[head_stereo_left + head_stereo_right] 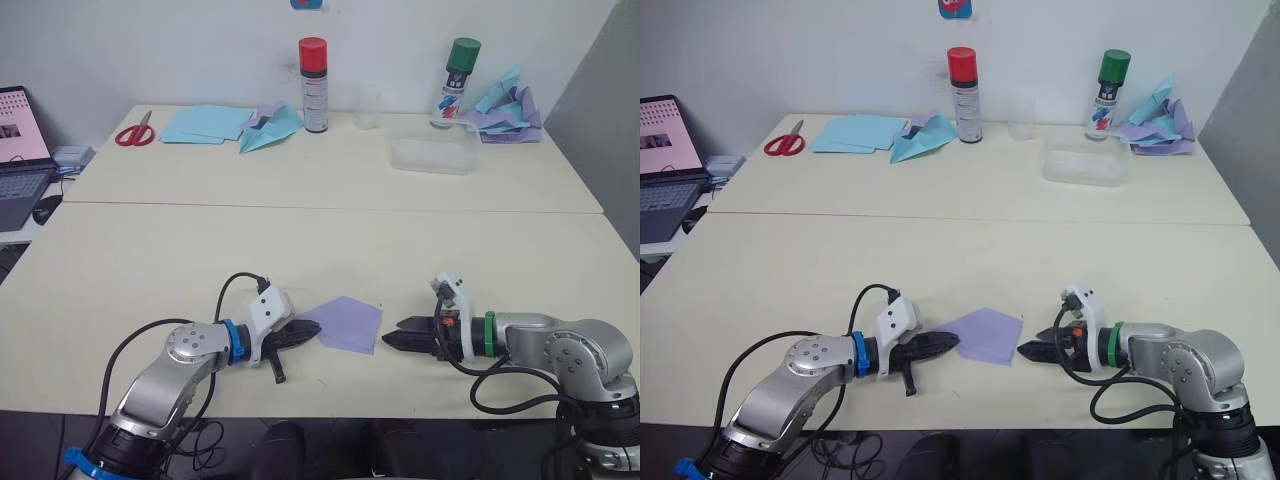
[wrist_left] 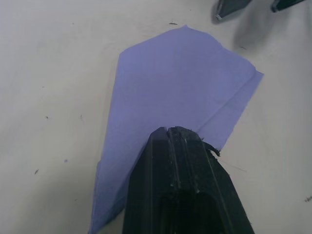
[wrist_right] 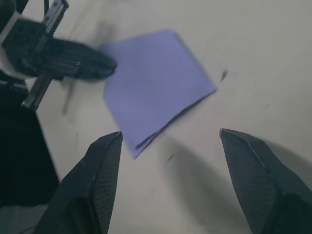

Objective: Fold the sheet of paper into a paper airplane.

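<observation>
The paper (image 1: 345, 323), partly folded, lies near the tabletop's front edge and is pinched at one corner by the left gripper (image 1: 305, 329). The right gripper (image 1: 392, 340), spread apart, waits just beside it. A one-sided pull could drag the paper and skew the crease.
</observation>
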Available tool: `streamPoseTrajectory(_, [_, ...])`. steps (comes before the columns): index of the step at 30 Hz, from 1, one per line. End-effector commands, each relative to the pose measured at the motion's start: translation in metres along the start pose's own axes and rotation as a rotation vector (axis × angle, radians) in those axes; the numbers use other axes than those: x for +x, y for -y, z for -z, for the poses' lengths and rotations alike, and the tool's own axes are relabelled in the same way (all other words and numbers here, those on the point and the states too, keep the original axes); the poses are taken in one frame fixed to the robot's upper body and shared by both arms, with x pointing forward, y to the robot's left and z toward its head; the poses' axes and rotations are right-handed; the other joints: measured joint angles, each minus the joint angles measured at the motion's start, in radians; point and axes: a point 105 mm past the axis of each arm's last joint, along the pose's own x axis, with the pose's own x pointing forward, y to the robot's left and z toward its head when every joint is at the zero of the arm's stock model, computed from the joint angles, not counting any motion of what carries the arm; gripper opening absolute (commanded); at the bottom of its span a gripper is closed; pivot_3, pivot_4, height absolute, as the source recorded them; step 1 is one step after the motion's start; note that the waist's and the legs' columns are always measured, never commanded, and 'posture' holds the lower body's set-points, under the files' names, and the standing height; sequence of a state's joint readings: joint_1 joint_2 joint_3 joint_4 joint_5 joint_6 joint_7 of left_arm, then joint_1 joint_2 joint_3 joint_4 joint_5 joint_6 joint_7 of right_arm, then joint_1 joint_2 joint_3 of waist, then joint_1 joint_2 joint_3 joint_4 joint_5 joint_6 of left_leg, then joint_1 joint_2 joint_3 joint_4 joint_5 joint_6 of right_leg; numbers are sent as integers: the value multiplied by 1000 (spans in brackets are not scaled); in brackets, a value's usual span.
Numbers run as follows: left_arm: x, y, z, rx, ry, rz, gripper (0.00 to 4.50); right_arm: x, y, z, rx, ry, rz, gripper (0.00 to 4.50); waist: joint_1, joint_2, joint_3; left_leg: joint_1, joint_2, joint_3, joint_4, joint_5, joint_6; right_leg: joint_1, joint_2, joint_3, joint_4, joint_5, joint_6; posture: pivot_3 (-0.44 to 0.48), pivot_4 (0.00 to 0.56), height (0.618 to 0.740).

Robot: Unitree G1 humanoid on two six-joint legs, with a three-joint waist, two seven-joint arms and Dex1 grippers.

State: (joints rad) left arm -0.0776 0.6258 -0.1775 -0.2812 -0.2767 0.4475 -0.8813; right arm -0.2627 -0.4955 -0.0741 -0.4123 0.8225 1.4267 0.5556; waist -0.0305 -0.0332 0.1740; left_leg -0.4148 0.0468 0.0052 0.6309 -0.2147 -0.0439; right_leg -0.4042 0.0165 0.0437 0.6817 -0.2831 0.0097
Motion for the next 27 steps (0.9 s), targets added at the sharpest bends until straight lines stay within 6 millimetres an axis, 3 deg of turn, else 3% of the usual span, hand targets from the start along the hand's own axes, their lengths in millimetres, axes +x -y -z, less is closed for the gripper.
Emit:
streamPoseTrajectory(1, [1,5,18,-33,-62,4,0,7,-4,-7,55,13,2,3307,-1,0,-2,0,0,0,0,0,0,0,0,0,0,0,0,0,150,740])
streamPoseTrajectory(11, [2,2,18,-43,-59,-14,0,39,-5,-29,229,106,-33,3307,-2,3,-11,0,0,1,0,0,0,0,1,0,0,0,0,0,150,740])
streamPoseTrajectory(26, [2,1,23,-47,-71,-12,0,64,-5,-36,127,238,-87,3307,-3,4,-12,0,0,3,0,0,0,0,1,0,0,0,0,0,150,740])
streamPoseTrajectory(27, [2,0,23,-47,-75,-15,0,64,-5,-36,114,249,-84,3141,-3,4,-12,0,0,3,0,0,0,0,1,0,0,0,0,0,150,740])
